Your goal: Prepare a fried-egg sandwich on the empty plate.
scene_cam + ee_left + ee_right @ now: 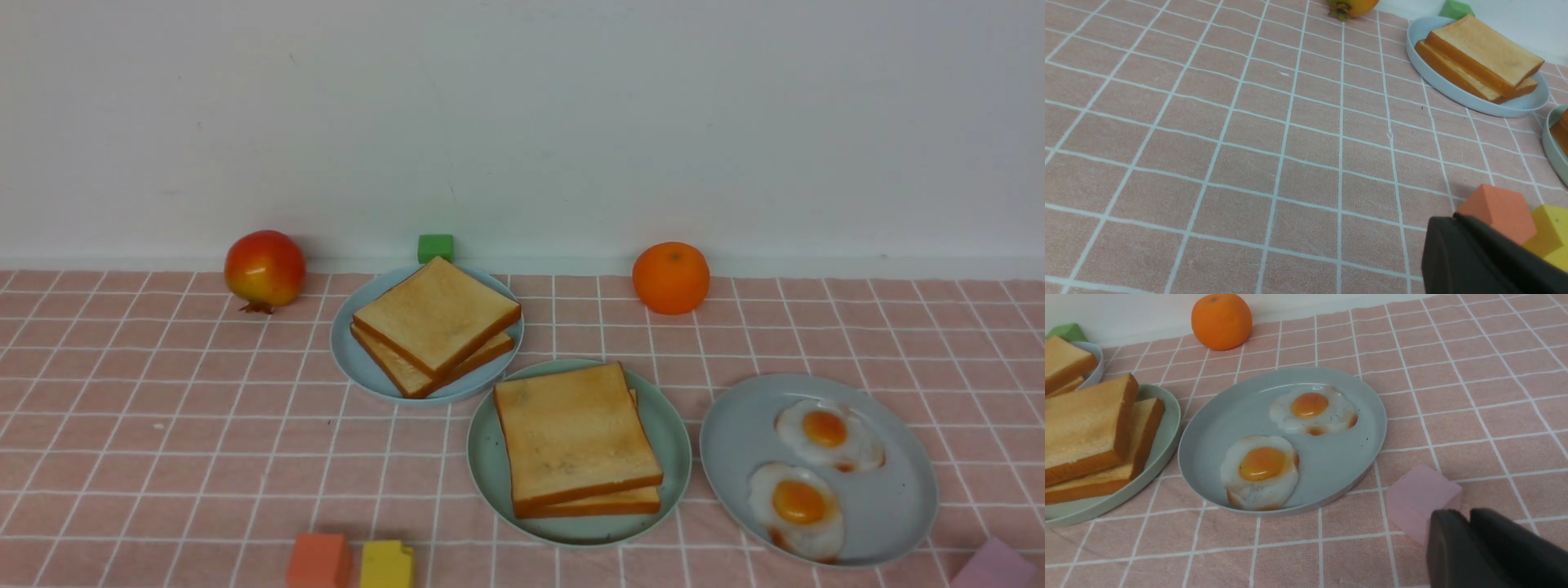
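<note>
Rear, left to right: red-and-yellow pomegranate (265, 268); small green block (435, 247), just behind the round pale-blue plate (367, 371); round orange fruit (671, 278). The pale-blue plate bears two stacked square golden-brown toast slices (437, 314), the upper turned askew over the lower. Right: round grey-blue plate (735, 425). Front, left of centre: coral-orange block (318, 560) beside a yellow block (387, 563). Front right: pale-pink block (993, 565), near the grey-blue plate. Ground: pinkish-brown surface (204, 457) with a pale grid.

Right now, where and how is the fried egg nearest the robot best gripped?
Probably pinch the fried egg by its white rim, from above on the robot's side: it lies flat, and the raised yolk sits inward.
</note>
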You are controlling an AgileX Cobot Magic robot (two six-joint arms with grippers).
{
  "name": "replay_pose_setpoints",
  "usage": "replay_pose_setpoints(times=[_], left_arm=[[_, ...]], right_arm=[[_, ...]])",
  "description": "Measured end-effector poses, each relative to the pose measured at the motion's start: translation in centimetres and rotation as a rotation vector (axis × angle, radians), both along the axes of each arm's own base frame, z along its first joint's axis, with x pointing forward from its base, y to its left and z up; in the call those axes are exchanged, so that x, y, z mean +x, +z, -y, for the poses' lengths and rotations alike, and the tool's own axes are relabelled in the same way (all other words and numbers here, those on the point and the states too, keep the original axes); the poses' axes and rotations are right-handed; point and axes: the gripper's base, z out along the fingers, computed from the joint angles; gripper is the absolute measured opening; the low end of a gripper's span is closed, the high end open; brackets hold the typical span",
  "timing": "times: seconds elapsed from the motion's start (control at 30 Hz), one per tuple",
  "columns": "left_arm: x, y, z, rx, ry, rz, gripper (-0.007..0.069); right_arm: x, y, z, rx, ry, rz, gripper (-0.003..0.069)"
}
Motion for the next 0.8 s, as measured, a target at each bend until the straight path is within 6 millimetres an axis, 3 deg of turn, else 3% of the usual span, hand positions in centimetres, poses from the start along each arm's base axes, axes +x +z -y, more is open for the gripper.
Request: replay_pose_setpoints(times=[0.8], left_arm=[[0.0, 0.0, 0.0, -0.001, 0.0, 0.0, 0.0023]], right_arm=[[0.0, 0.0, 0.01, -0.001, 0.0, 0.0, 0.0121]])
